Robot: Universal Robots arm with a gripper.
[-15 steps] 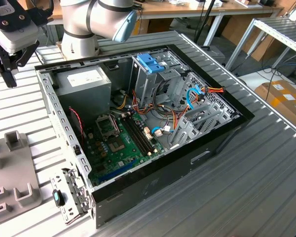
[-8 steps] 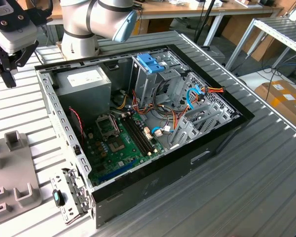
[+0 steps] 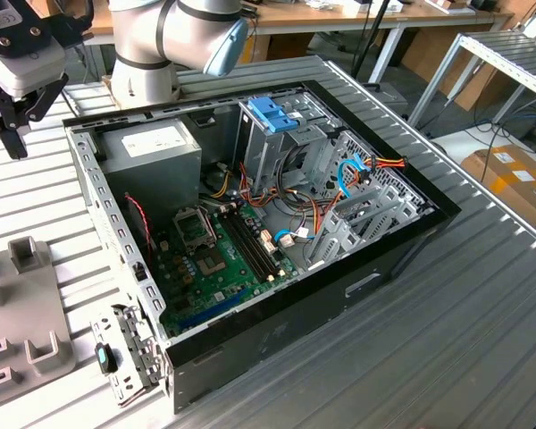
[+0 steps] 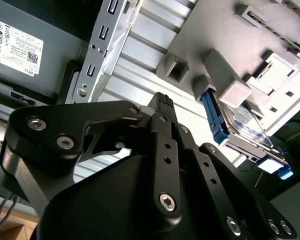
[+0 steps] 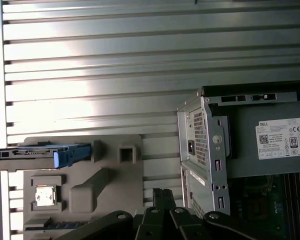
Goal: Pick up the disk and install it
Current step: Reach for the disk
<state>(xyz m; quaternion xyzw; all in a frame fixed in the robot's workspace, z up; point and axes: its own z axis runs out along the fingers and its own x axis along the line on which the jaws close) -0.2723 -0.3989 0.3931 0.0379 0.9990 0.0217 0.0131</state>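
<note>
The disk (image 5: 35, 155) stands on edge in a slot of the grey fixture (image 5: 85, 190), its light-blue side rail (image 5: 70, 156) facing out. In the second wrist view the disk (image 4: 247, 125) shows its blue-and-white label behind a blue rail. My gripper (image 5: 162, 196) hangs over the ribbed table between the fixture and the open computer case (image 5: 205, 150), apart from the disk. Its black fingers (image 4: 162, 102) lie together with nothing between them. In the exterior view the gripper (image 3: 16, 143) is high at the left, outside the case's corner.
The open case (image 3: 411, 241) holds a grey power supply (image 3: 152, 147) with a white label, a green mainboard (image 3: 214, 259), cables and a drive cage with a blue latch (image 3: 272, 114). A metal bracket (image 3: 129, 353) lies by the case's near corner. The grey fixture (image 3: 27, 313) sits on the exterior view's left.
</note>
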